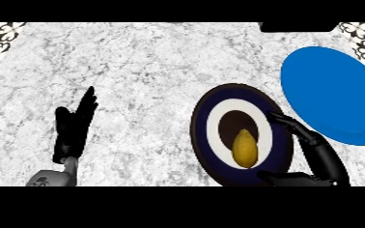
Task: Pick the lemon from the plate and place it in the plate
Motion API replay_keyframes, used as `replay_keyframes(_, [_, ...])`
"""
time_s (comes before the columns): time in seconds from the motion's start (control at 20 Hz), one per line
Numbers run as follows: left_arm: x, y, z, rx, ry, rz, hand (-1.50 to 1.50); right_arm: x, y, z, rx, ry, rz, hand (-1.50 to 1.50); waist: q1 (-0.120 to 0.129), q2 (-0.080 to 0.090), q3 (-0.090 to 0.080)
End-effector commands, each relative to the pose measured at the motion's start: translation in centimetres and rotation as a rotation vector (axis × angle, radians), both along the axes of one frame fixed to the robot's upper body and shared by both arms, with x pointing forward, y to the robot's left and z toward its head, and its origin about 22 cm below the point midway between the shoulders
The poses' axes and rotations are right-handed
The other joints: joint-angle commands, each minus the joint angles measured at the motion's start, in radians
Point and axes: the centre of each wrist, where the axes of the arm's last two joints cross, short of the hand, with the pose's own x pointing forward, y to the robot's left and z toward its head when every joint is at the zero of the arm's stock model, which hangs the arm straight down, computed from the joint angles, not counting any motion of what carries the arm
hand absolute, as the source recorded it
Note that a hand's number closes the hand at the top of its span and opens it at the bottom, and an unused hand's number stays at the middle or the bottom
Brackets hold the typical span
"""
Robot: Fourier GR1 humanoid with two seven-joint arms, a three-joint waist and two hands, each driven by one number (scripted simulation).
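A yellow lemon point(245, 149) lies near the middle of a dark navy plate point(210, 101) that has a white ring and a dark centre. To its right sits a plain blue plate point(324, 94), holding nothing. My right hand point(318, 155) is open just right of the lemon, over the navy plate's right rim, fingers stretched toward the plate's upper right and thumb below near the lower rim. It does not touch the lemon. My left hand point(73, 128) rests open at the lower left, fingers up.
The counter point(143, 67) is white-grey marble. A dark object point(297, 26) shows at the top edge, upper right. Patterned corners point(10, 31) appear at the far left and right top.
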Motion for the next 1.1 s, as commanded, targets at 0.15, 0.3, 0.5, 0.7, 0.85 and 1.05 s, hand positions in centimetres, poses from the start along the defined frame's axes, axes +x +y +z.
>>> replay_keyframes(0.15, [0.1,-1.6,-0.5,-0.003,0.013,0.002,0.0,0.3,-2.2,3.2,-0.439,-0.03,0.015,-1.5,-0.006,0.0,-0.004])
replay_keyframes(0.3, [-1.6,-1.0,-0.7,-0.01,0.009,-0.013,0.0,1.4,-2.2,6.3,-0.554,0.013,0.012,-1.5,0.01,-0.001,-0.003])
replay_keyframes(0.5, [0.9,0.2,1.9,0.01,0.007,-0.01,0.0,3.1,-0.5,9.0,-0.669,0.131,0.086,-1.5,0.016,0.002,-0.003])
replay_keyframes(0.7, [-0.3,-0.5,0.1,0.007,0.012,-0.015,0.0,3.3,2.6,9.9,-0.779,0.255,0.185,-1.5,0.022,0.003,-0.004])
replay_keyframes(0.85, [-0.6,-0.7,1.5,-0.007,0.005,-0.01,0.0,3.2,3.2,8.7,-0.799,0.314,0.227,-1.5,0.016,0.001,-0.002])
replay_keyframes(1.05, [-1.0,-0.3,-0.7,-0.008,0.017,0.008,0.0,3.4,3.3,7.8,-0.816,0.357,0.25,-1.5,0.008,0.002,-0.002])
